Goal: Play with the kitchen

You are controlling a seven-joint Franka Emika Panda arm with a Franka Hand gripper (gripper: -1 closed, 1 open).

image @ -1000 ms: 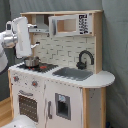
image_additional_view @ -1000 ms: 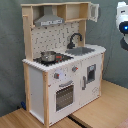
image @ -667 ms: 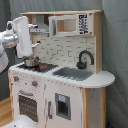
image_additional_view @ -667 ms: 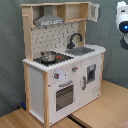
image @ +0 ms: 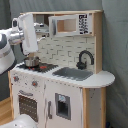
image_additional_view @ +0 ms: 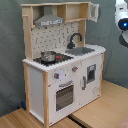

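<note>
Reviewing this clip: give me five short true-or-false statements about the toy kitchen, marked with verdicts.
1. A small metal pot sits on the stovetop of the white and light-wood toy kitchen. True.
2. The black curved faucet stands behind the sink. True.
3. The pot lies in the sink. False: it is on the stovetop.
4. The grey hood hangs above the stovetop. True.
5. The oven door hangs wide open. False: the windowed oven door is closed.

A dark grey fabric backdrop [image_additional_view: 12,60] hung behind the scene in both exterior views, and a light-brown wooden tabletop [image_additional_view: 105,107] lay below it.
</note>
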